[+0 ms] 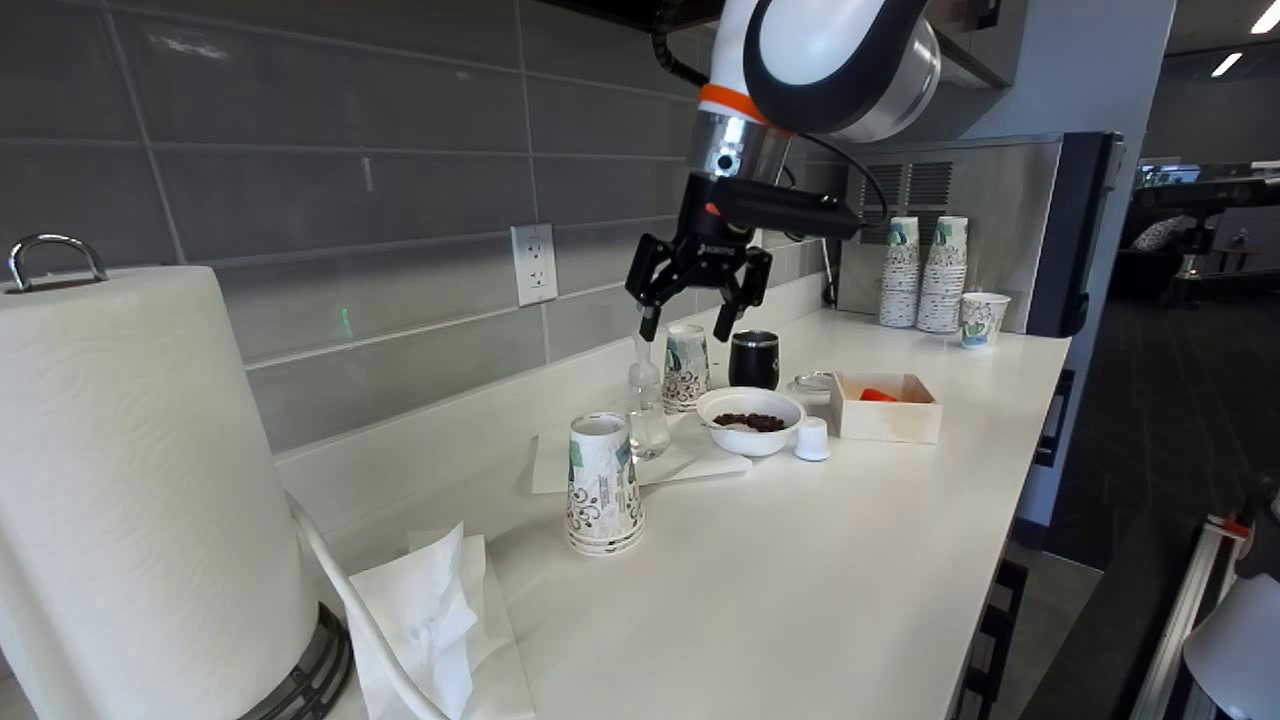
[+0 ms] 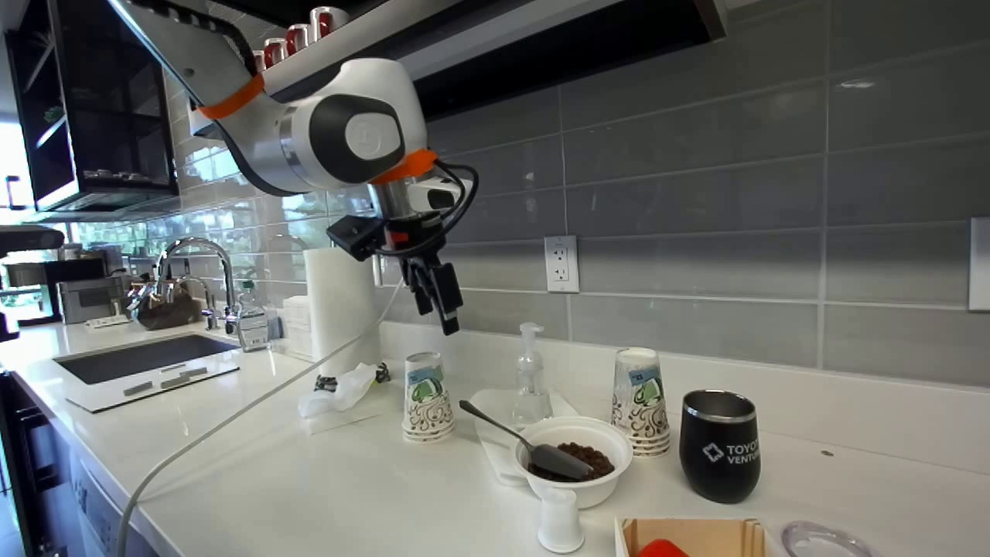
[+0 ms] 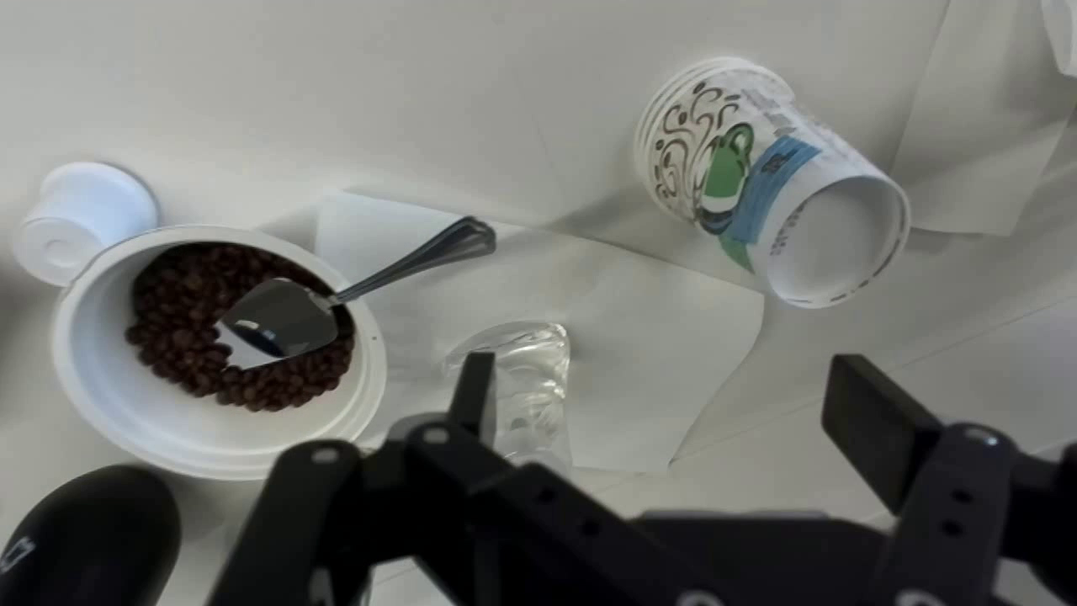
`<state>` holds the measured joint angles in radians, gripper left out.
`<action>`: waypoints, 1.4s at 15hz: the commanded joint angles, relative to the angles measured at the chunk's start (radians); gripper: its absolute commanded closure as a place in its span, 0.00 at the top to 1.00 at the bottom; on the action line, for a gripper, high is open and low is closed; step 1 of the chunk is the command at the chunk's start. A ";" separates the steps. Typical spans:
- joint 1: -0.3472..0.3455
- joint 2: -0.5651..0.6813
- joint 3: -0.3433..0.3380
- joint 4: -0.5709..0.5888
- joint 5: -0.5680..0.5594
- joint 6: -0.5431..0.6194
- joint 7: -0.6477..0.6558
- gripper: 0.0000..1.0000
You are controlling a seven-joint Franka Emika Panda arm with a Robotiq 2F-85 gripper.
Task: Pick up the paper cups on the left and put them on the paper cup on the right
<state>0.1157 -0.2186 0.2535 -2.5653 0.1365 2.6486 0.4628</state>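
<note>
A: State of the tool (image 3: 673, 412)?
B: Spread, fingers (image 3: 879, 433) wide apart, hanging over the worktop (image 1: 760, 600).
A: Task stuff?
B: First cup stack (image 2: 428, 398) stands bottom-up near the paper towel roll (image 2: 332, 286); second cup stack (image 2: 640, 402), also bottom-up, just beside the black mug (image 2: 719, 480).
A: Between them?
B: Pump bottle (image 2: 530, 379), in both exterior views. Bowl (image 3: 143, 396) of beans (image 3: 185, 320) nearby, spoon (image 3: 290, 320) lying in it.

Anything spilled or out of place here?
No clear spill. Crumpled white paper near the paper towel roll looks untidy, bunched rather than flat; a small dark speck near the black tumbler looks stray, too tiny to identify.
</note>
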 commanded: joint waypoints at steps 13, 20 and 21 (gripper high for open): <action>0.076 0.271 -0.020 0.134 0.089 0.077 -0.017 0.84; 0.079 0.278 -0.022 0.122 0.069 0.114 -0.001 0.27; 0.080 0.282 -0.021 0.121 0.071 0.120 -0.001 0.19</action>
<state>0.1772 0.0454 0.2465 -2.4530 0.1997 2.7367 0.4587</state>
